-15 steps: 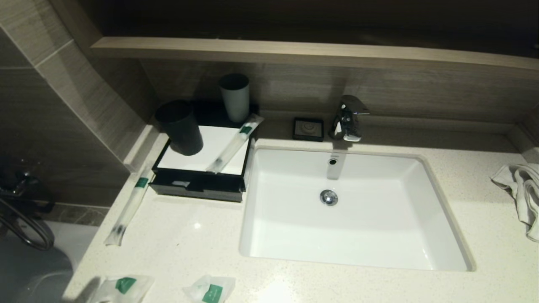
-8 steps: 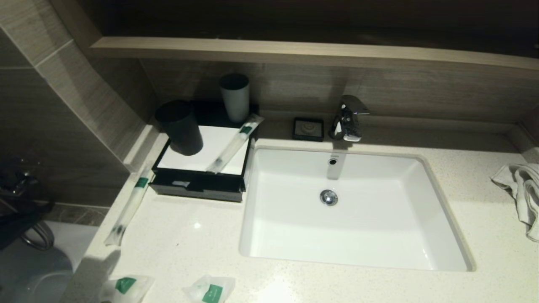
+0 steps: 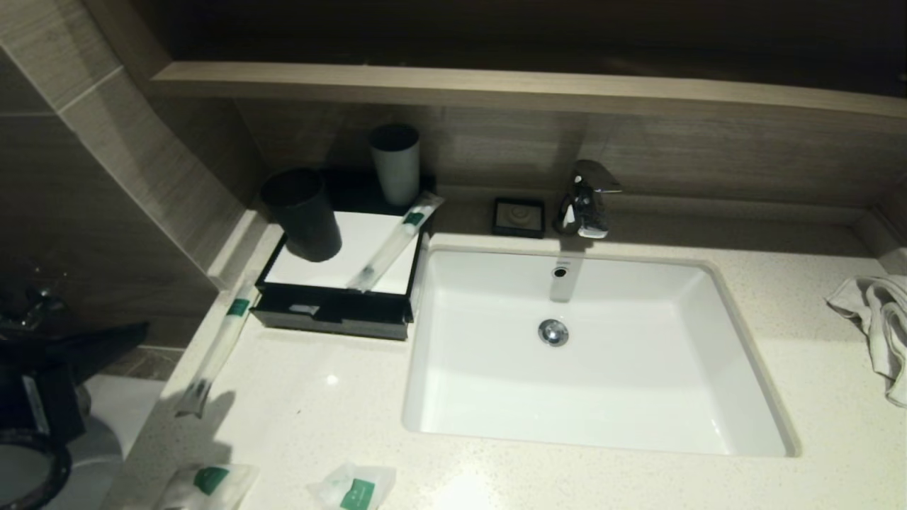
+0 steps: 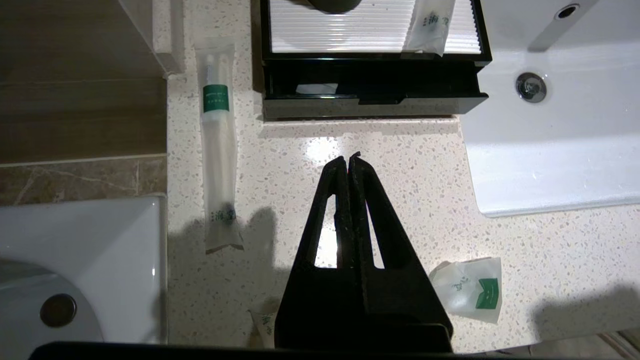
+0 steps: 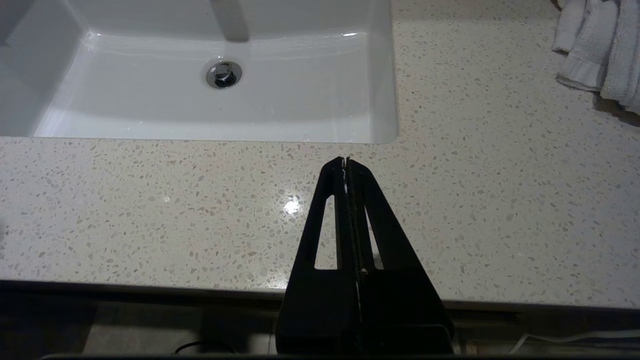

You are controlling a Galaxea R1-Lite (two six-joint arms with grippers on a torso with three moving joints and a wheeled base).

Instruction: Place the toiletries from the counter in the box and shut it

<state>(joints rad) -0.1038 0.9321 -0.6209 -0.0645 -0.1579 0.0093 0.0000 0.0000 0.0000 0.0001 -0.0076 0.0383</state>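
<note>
Four toiletries are all outside the box, and we go left to right. At the counter's [image 3: 638, 489] left edge lies one long packet [image 3: 221, 338], its long axis running front to back along that edge, green band toward the wall. Just right of its far end sits the box [image 3: 333, 312] in the back-left corner, drawer pulled out a little toward the front (a sensible gap for dropping things in, I judge). Across the box's white top rests the second long packet [image 3: 392, 243], slanting from the top's front edge out over the back-right corner, banded end rearward. Down at the front edge, two small pouches: one [image 3: 205, 483] near the front-left corner, another [image 3: 353, 487] to its right.

Now the left gripper [image 4: 348, 159]: fingers clenched together on nothing, hovering above bare counter in front of the drawer, tips aimed at the box, likely lining up to work the drawer or make a first pick. Over at the front edge before the sink [image 3: 588, 354], the right gripper [image 5: 345, 162] is parked, fingers likewise pressed together, empty.
</note>
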